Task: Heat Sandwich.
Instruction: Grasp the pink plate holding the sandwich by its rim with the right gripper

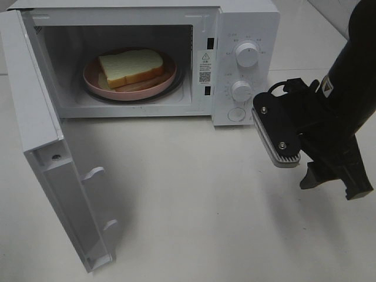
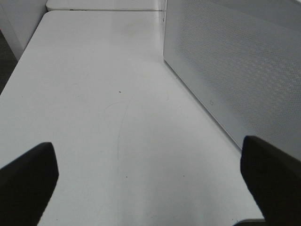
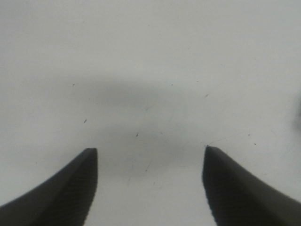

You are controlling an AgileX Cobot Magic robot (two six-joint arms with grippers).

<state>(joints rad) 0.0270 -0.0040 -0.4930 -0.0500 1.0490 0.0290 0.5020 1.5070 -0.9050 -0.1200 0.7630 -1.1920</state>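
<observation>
The sandwich (image 1: pixel 131 67) lies on a round pink plate (image 1: pixel 94 83) inside the white microwave (image 1: pixel 247 23), whose door (image 1: pixel 41 147) swings wide open to the left. My right gripper (image 1: pixel 296 170) hangs open above the table in front of the control knobs, well clear of the cavity. The right wrist view shows its fingertips (image 3: pixel 87 162) apart over bare table with nothing between them, the right gripper (image 3: pixel 150 150) empty. In the left wrist view, my left gripper (image 2: pixel 148 143) is wide open over the table beside a white perforated microwave panel (image 2: pixel 235 61). The exterior view does not show it.
Two knobs (image 1: pixel 247 54) and a round button (image 1: pixel 236 114) sit on the microwave's right panel. The open door juts toward the table's front left. White table (image 1: pixel 194 205) stretches in front of the microwave.
</observation>
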